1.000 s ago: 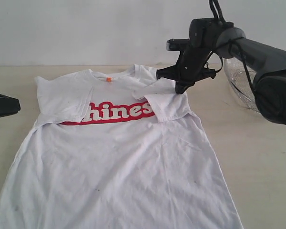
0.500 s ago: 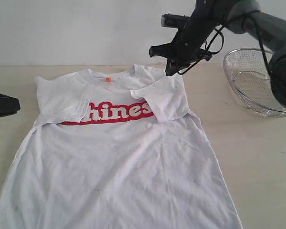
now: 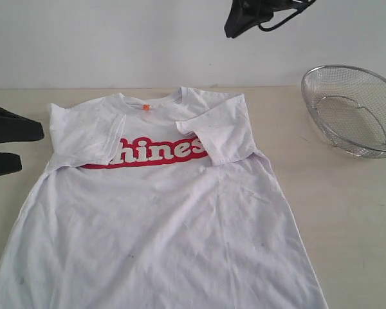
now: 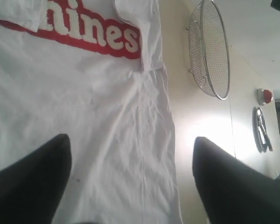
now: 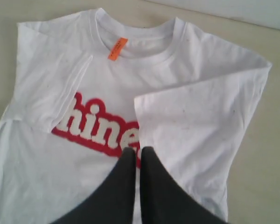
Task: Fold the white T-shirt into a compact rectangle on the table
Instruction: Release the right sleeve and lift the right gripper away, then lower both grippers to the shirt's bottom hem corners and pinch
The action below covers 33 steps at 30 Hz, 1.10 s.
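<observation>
T-shirt [image 3: 161, 212], white, is lying face up and nearly flat on the worktop [image 3: 347, 212]. Its collar [image 3: 151, 102] is pointing toward the far wall, and its lower part is running out of the exterior view at the near edge. Both sleeves [image 3: 222, 135] are lying turned inward over the chest, each covering one end of the red band of lettering [image 3: 157, 151]. A wire basket [image 3: 350, 109] is standing on the worktop, well apart from the shirt on the right side.

The left hand [image 3: 6, 145] is waiting near the shirt's left edge with its fingers spread wide and nothing between them. The right hand [image 3: 244, 16] is hanging high above the collar end with its fingers pressed together, gripping nothing.

Handling, as a judgement: the cloth is showing shallow creases and is draping flat, which is pointing to a light, soft, limp material with no stiffness of its own. Any lifted part is likely to sag and trail, and the part remaining on the worktop is likely to drag and wrinkle.

Take hold at a stitched edge, not in mid-panel. The shoulder seam and the side edge lower down are looking like the firmest points. The pinch should be catching both layers. The turned-in sleeves are lying loose and may be flipping out if the cloth is pulled quickly. Two matching grip points along one side should be keeping the fold line straight.
</observation>
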Motion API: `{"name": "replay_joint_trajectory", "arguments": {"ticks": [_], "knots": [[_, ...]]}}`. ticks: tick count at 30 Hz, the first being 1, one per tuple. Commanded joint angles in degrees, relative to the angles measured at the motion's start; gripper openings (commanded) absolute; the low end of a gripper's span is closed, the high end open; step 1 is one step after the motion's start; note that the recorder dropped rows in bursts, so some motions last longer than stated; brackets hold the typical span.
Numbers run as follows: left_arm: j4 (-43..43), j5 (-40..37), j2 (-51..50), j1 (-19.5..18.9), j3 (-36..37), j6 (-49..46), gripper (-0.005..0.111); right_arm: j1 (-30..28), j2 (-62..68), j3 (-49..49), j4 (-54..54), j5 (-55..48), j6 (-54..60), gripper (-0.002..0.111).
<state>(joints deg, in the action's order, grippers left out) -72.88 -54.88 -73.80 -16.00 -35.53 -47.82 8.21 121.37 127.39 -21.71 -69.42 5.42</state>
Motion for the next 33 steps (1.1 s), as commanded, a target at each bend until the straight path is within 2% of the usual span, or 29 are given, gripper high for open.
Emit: {"name": "replay_joint_trajectory", "arguments": {"ticks": [1, 4, 11, 14, 16, 17, 18, 19, 20, 24, 28, 33], "knots": [[1.02, -4.37, 0.34, -0.1, 0.44, 1.06, 0.069, -0.2, -9.34, -15.23, 0.18, -0.54, 2.06, 0.0], [4.54, -4.89, 0.34, -0.1, 0.44, 2.42, 0.068, -0.2, -17.59, -28.36, -0.49, 3.26, 4.12, 0.0], [23.88, 0.33, 0.34, -0.1, 0.44, 14.52, 0.068, -0.2, -36.31, -54.99, -0.25, 7.92, 7.4, 0.0], [28.41, 0.54, 0.34, -0.1, 0.44, 18.05, 0.068, -0.2, -41.28, -67.95, -0.09, 10.35, 7.23, 0.0], [31.17, -0.17, 0.34, 0.03, 0.44, 20.13, 0.068, -0.2, -41.28, -75.69, -0.09, 10.66, 7.12, 0.01], [32.63, -0.6, 0.34, 0.71, 0.44, 21.17, 0.068, -0.2, -41.29, -80.62, -0.09, 13.8, 6.52, 0.027], [33.03, -0.6, 0.34, 1.15, 0.44, 21.49, 0.068, -0.2, -41.29, -82.61, -0.09, 15.25, 6.52, 0.038], [34.39, -0.6, 0.34, 2.08, 0.44, 22.45, 0.068, -0.2, -41.29, -85.67, -0.09, 17.24, 6.52, 0.06], [35.61, -0.45, 0.34, 3.0, 0.57, 23.74, 0.068, -0.2, -41.29, -87.23, -0.09, 17.65, 6.52, 0.067], [39.45, 2.57, 0.34, 4.62, 2.82, 27.52, 0.068, -0.2, -41.29, -92.21, -0.61, 21.93, 6.52, 0.059], [39.7, 7.15, 0.34, 4.62, 4.49, 27.67, 0.068, -0.2, -41.29, -95.41, -3.74, 25.35, 6.76, 0.059], [40.55, 7.15, -1.72, 4.62, 5.36, 28.44, 0.068, -0.2, -39.25, -96.54, -5.15, 25.36, 7.15, 0.059]]}}
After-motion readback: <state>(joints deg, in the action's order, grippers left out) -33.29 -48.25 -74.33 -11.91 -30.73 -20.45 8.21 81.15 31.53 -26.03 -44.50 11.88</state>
